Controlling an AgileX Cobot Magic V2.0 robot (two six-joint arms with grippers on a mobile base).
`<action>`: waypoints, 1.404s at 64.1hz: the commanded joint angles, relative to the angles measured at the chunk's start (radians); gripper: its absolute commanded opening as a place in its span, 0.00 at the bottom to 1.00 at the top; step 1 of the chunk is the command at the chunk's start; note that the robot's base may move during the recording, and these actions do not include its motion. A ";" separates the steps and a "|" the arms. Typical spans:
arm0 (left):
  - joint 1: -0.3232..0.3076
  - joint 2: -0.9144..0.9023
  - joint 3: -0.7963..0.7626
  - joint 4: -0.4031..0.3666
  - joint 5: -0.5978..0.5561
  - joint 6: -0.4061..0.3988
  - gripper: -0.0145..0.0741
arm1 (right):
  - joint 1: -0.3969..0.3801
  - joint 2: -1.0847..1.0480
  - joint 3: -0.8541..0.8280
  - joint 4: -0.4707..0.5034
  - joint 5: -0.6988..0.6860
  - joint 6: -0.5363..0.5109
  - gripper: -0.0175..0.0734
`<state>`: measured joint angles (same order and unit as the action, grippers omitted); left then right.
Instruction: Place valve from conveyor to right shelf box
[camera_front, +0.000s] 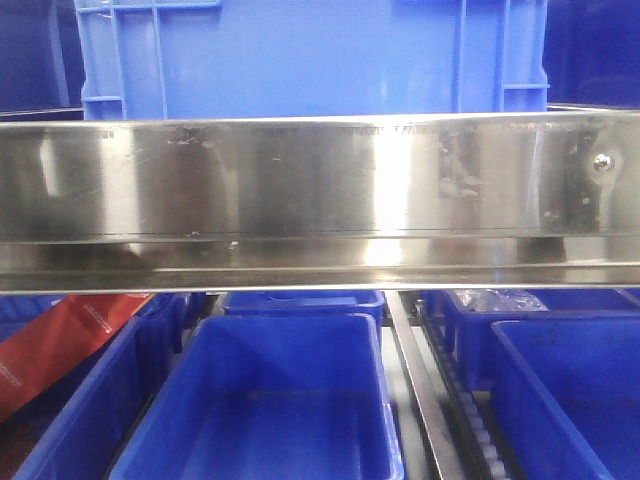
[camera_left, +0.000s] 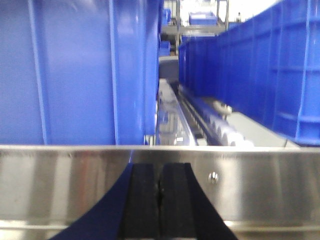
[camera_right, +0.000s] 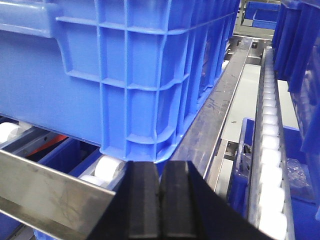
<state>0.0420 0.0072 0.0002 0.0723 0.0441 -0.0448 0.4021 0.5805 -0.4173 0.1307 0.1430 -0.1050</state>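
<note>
Pretty soft footage all round, with a heavy blue cast from the crates. In the front view the steel rail has a blown-out white glare band near its middle and smeary reflections. The left wrist view is blurriest: the crate wall is mushy and the far background is overexposed. The right wrist view is sharper, with dark shadow under the crate.

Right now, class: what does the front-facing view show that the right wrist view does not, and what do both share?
The front-facing view more plainly shows the open blue bins on the lower level and a red packet at left. Only the right wrist view shows the right end effector, its black pads pressed together, and white rollers. Both show a large blue crate and a steel rail.
</note>
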 joint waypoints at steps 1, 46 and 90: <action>0.005 -0.007 0.000 -0.045 0.001 0.045 0.04 | -0.003 -0.008 0.001 -0.005 -0.032 -0.002 0.01; 0.005 -0.007 0.000 -0.072 -0.017 0.050 0.04 | -0.003 -0.008 0.001 -0.005 -0.032 -0.002 0.01; 0.005 -0.007 0.000 -0.072 -0.017 0.050 0.04 | -0.228 -0.251 0.101 -0.005 0.021 -0.002 0.01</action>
<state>0.0420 0.0058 0.0011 0.0072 0.0469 0.0000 0.2459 0.4034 -0.3630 0.1307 0.1602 -0.1050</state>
